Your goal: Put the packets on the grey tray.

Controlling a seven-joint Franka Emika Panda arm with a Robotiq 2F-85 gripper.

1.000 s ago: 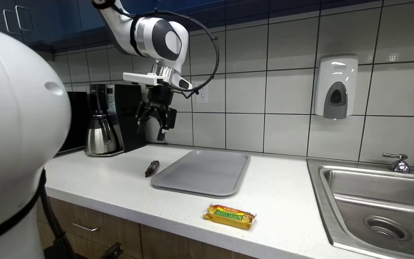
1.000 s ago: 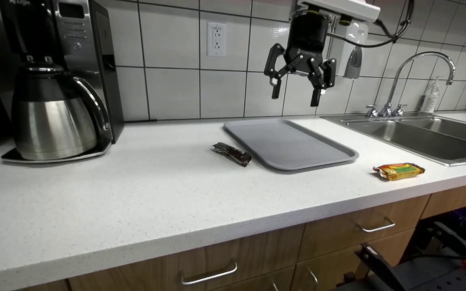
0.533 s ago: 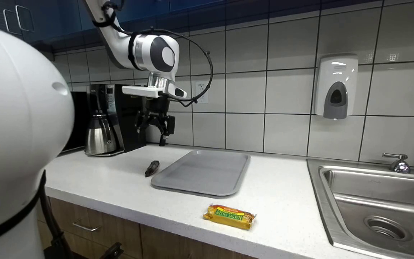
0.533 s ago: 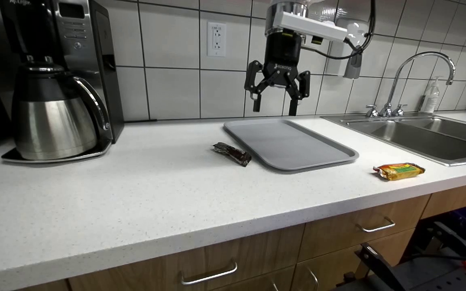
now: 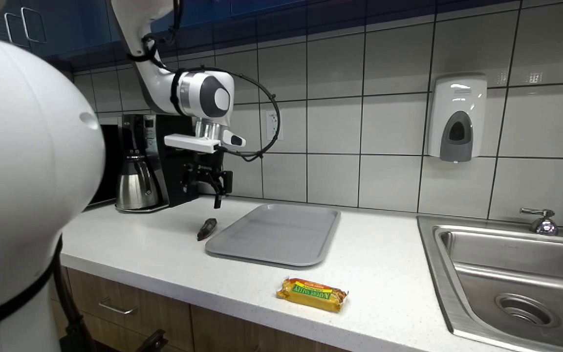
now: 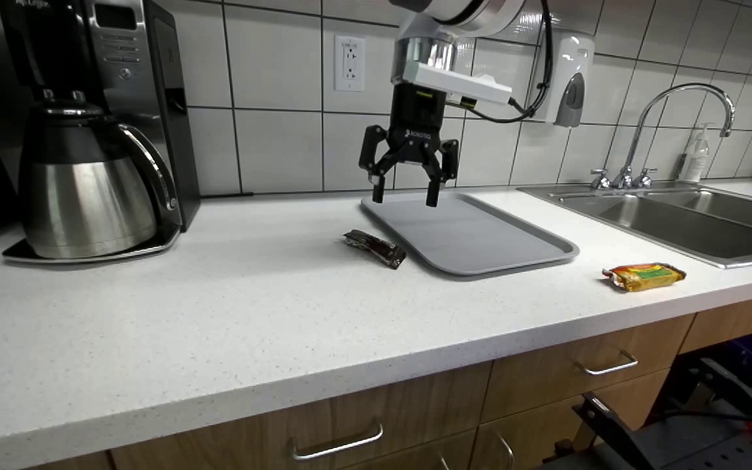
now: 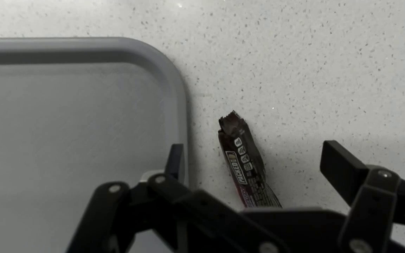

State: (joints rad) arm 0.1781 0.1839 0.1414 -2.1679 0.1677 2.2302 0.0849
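Dark packet (image 6: 375, 249) and gold packet (image 5: 312, 295) are lying on the bench (image 6: 219, 313); neither is resting on the tray (image 6: 480, 235) yet.
Both placings are seemingly waiting to be done; the tool (image 6: 405, 197) is hanging above, spread and holding nothing. The dark packet is lying just left of the tray, looking crinkled, with white print; the gold packet is lying to its near right, showing red and green print.

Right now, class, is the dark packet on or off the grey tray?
Off: the wrist view shows the dark packet on the counter, a gap separating it from the grey tray.
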